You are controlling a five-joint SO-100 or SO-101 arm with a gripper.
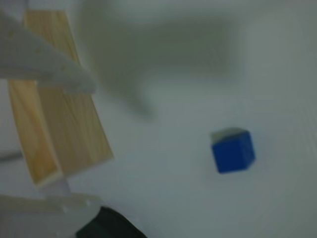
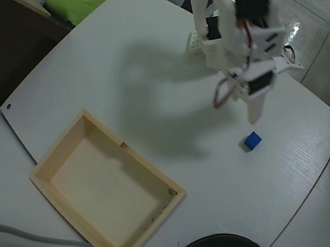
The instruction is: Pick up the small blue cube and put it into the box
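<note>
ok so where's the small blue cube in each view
Wrist view: the small blue cube sits right of centre on the bare white table, out of focus.
Overhead view: it lies right of centre, just below the gripper.
Shared landmark: the box of pale wood, left of the cube in both views.
</note>
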